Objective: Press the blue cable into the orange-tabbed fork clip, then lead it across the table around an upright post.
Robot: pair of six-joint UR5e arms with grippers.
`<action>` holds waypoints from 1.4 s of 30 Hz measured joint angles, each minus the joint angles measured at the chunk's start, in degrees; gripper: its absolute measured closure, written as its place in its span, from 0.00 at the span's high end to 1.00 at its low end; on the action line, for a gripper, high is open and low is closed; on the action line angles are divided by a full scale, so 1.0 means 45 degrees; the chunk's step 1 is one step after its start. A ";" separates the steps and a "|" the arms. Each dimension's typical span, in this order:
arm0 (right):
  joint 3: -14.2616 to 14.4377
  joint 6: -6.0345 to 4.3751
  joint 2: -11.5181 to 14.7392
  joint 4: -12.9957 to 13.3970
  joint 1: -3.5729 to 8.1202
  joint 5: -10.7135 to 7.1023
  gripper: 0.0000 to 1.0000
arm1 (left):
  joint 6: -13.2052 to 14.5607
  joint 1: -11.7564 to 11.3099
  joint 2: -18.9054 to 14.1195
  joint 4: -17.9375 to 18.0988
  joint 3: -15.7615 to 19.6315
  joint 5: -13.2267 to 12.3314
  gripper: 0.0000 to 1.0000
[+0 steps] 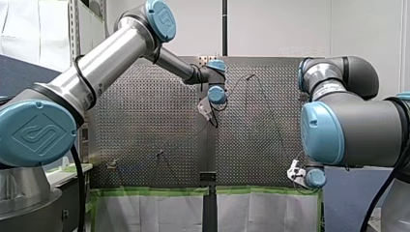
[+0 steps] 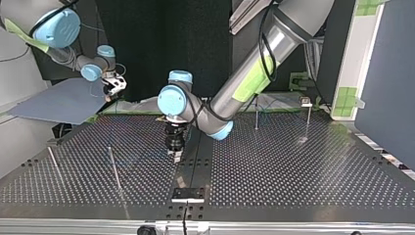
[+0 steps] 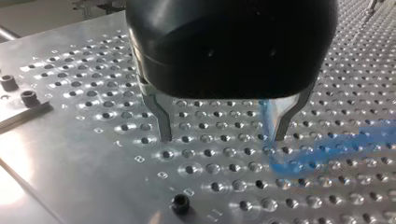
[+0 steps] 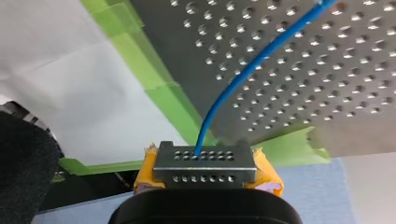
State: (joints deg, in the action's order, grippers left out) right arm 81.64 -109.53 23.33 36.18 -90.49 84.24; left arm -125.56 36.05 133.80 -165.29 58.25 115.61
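My right fingers (image 4: 205, 164), yellow-padded, are held apart, gripping a perforated metal block, out past the table's (image 4: 299, 84) taped edge. From the block the blue cable runs off over the holes towards the middle.

My left fingers (image 3: 163, 122) hang point-down over mid-table, spread wide with nothing in them, tips just above the surface. In the left wrist view the cable is a blurred blue streak hard by one finger. It lies crosswise to the closing line there, then bends and trails away sideways past that finger. I cannot tell whether it sits inside the gap.

So my left arm is the nearer to the loose run. I judge the clip step not yet done, and I cannot pick the clip out for certain.
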 joint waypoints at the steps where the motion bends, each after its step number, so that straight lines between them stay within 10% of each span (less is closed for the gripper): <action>1: -0.0046 0.0017 -0.0093 -0.0027 0.0002 0.0002 0.00 | -0.0037 0.0001 0.0000 -0.0035 0.0000 -0.0075 0.97; 11: -0.0220 0.0082 -0.0358 -0.0343 0.0027 -0.0003 0.00 | -0.0901 0.0009 0.0000 -0.0854 0.0000 -0.1244 1.00; 42: -0.0225 0.0206 -0.0369 -0.0532 0.0030 -0.0004 0.00 | -0.0924 -0.0482 -0.0867 -0.4776 0.0000 -0.2207 1.00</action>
State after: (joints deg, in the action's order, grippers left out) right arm 80.62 -108.61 21.68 33.78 -90.36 84.23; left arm -129.72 33.88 129.89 -186.79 58.25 105.68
